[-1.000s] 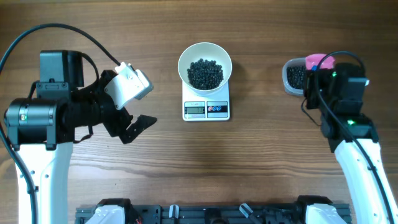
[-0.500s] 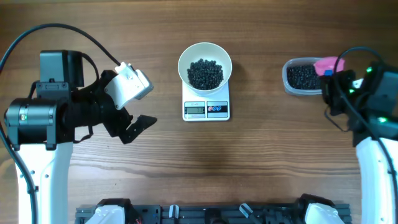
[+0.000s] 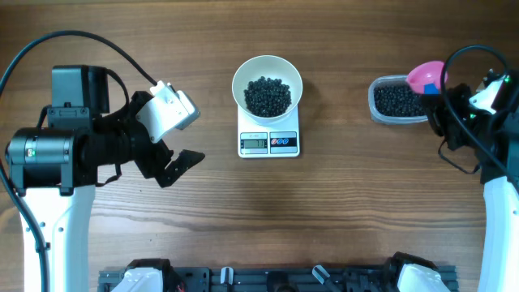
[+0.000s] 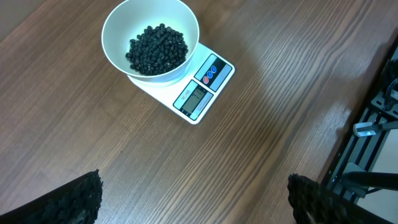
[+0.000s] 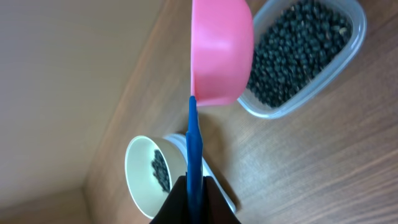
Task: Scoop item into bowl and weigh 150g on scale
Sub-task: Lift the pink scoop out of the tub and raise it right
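The white bowl [image 3: 268,85] stands on the small white scale [image 3: 269,142] at the table's middle back, with a heap of black beads, the item [image 3: 268,96], inside. The left wrist view shows the bowl [image 4: 115,28], the beads [image 4: 157,50] and the scale [image 4: 208,87]. More beads [image 5: 292,56] fill the clear tub [image 3: 396,100] at the right. My right gripper [image 5: 195,199] is shut on the blue handle [image 5: 194,143] of the pink scoop [image 3: 426,77], which hangs over the tub's right end. What the scoop holds is hidden. My left gripper [image 4: 196,199] hangs open and empty left of the scale.
A dark frame with fittings [image 3: 268,280] runs along the table's front edge and shows at the right of the left wrist view [image 4: 373,124]. Bare wood [image 3: 268,211] lies between the arms in front of the scale.
My right arm has pulled back to the right, uncovering the tub, and the pink scoop has shifted right and slightly up over the tub's end. The left arm has not moved.
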Available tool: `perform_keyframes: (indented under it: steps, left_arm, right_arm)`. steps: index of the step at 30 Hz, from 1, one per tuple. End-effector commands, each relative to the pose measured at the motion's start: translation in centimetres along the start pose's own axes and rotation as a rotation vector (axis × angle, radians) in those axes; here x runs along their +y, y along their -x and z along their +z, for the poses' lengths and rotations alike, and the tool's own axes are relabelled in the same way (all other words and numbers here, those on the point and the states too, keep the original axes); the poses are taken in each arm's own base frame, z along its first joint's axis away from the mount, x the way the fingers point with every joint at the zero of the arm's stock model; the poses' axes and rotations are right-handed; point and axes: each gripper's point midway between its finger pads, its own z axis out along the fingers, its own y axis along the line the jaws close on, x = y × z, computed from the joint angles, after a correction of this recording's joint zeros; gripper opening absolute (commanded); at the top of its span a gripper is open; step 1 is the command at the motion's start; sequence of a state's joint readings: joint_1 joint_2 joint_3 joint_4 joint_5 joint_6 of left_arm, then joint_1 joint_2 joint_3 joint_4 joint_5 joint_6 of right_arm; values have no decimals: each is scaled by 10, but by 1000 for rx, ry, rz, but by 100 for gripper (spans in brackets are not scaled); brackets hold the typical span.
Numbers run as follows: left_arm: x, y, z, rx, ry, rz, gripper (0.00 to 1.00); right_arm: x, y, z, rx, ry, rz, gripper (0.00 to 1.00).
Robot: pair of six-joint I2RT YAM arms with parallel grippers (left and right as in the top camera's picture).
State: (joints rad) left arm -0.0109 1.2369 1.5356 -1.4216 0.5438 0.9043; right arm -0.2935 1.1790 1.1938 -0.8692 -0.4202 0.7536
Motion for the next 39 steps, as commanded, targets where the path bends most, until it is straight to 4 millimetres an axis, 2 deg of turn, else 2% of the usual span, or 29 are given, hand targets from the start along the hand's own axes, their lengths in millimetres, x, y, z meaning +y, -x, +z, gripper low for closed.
perform_keyframes:
  steps: [1, 7, 15, 20, 23, 26, 30, 35, 39]
  left_arm:
    - [2, 2, -5, -9, 15, 19, 100]
    - [2, 2, -5, -9, 15, 19, 100]
    - [2, 2, -5, -9, 15, 19, 100]
    - [2, 2, -5, -9, 15, 19, 100]
    - [2, 2, -5, -9, 15, 19, 100]
    - [2, 2, -5, -9, 15, 19, 100]
    - [2, 2, -5, -9, 15, 19, 100]
    - [2, 2, -5, -9, 15, 19, 100]
    - [2, 2, -5, -9, 15, 19, 100]
  right_arm:
    - [14, 2, -11, 9, 30, -50, 5]
    - [30, 7, -33, -8, 36, -57, 5]
    - [14, 7, -32, 49, -109, -26, 5]
    - [22, 21, -31, 42, -123, -52, 5]
    - [30, 37, -37, -25, -124, -87, 5]
    - [52, 57, -47, -116, -67, -172, 4]
    - [67, 74, -55, -195, -38, -252, 5]
    - [68, 84, -55, -237, -60, -344, 5]
    - [62, 83, -49, -209, -91, -440, 4]
